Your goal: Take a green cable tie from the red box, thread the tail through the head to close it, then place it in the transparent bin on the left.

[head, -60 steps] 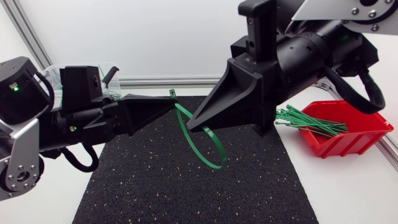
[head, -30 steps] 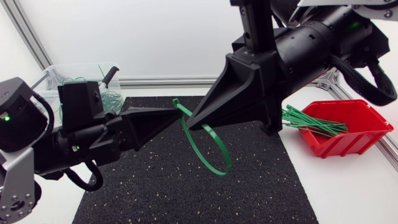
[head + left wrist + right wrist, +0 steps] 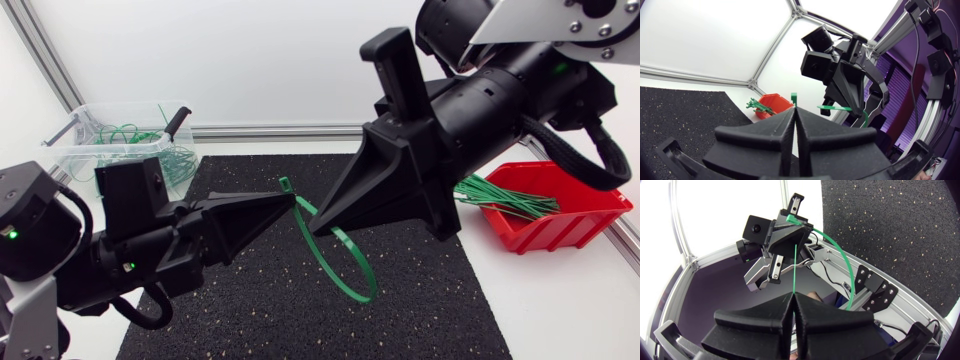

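L gripper (image 3: 291, 197) clamped cable tie (image 3: 345, 263) head, R gripper (image 3: 307, 207) pinched tail, over mat (image 3: 420, 320) centre; loop hung, prob. for threading.

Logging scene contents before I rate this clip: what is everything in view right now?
table: one, white, under everything
mat: one, black and speckled, mid-table
red box: one, red, right of the mat
loose cable ties: a bundle, green, in the red box
transparent bin: one, clear, far left of the table
looped ties: several, green, inside the transparent bin
cable tie: one, green, curved, held in the air above the mat
left gripper: one, black, shut on the cable tie by its head
right gripper: one, black, shut on its strap
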